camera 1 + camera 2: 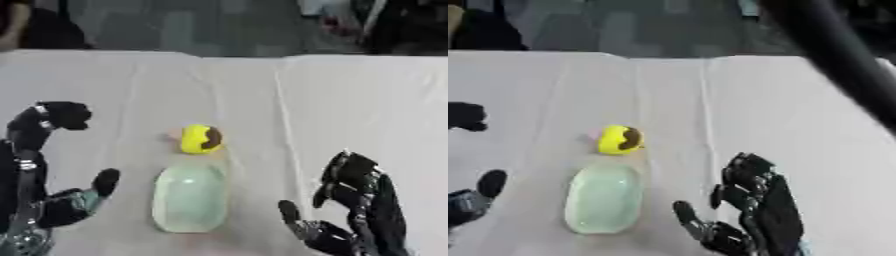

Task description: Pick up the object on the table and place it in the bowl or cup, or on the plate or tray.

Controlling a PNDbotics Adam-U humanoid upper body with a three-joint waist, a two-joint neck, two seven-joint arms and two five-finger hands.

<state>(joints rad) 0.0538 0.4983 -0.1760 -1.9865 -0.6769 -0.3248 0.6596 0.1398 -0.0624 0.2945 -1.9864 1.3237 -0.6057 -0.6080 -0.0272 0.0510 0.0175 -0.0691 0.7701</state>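
While both hands hover high at the near edge of the bench (pixel 350 100), the yellow object (pixel 200 139) (with a dark brown patch on its right side) lies on the pale cloth near the middle, just beyond the far end of the pale green tray (pixel 190 198) and close to its rim; whether they touch I cannot tell. Neither hand holds anything. At the near left, the left hand (pixel 48 200) is spread wide, fingers arching up and thumb pointing toward the tray. At the near right, the right hand (pixel 750 210) is likewise open, fingers relaxed and slightly bent, thumb reaching toward the tray's near end
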